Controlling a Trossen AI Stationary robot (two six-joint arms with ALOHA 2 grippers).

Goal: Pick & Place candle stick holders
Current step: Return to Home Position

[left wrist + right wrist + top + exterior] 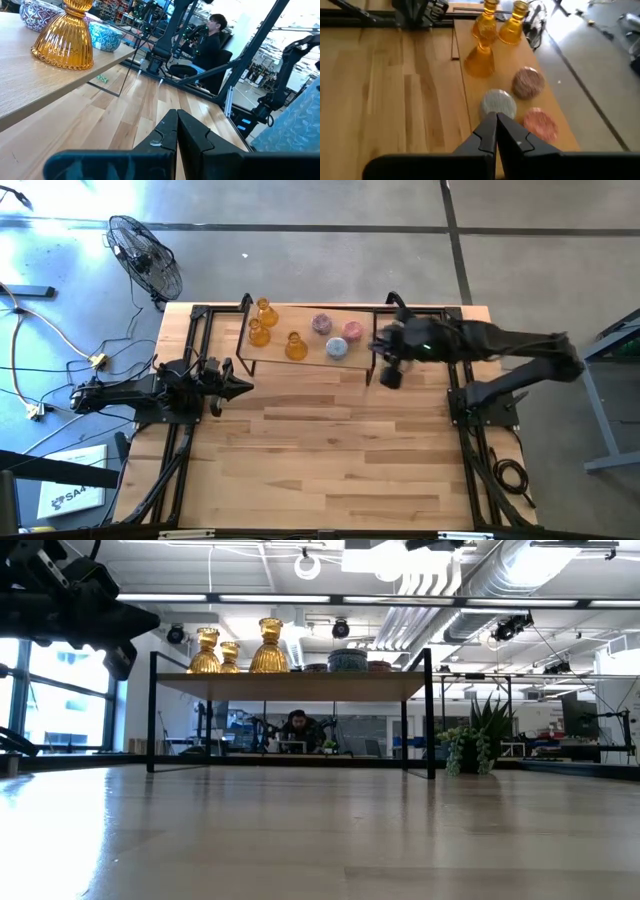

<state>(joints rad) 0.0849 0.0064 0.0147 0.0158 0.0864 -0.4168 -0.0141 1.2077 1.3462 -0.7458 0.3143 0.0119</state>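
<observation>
Six candle stick holders stand on their bases on a wooden shelf (pixel 300 315) at the table's far edge. Three are amber (pixel 264 310) (pixel 259 332) (pixel 295 345), one is pink (pixel 321 324) (pixel 353 330), one is purple and one is light blue (pixel 337 348). My right gripper (pixel 377 347) is shut and empty, above the shelf, just right of the light blue holder (pixel 498 104). My left gripper (pixel 240 387) is shut and empty over the table's left part, in front of the shelf. The nearest amber holder (pixel 65 40) shows in its wrist view.
The shelf stands on thin black metal legs (pixel 430 715), with open room beneath it. A spiky green potted plant (pixel 480 738) stands at the right behind the shelf leg. A person (pixel 297 725) sits beyond the table. A fan (pixel 145 255) stands on the floor at the far left.
</observation>
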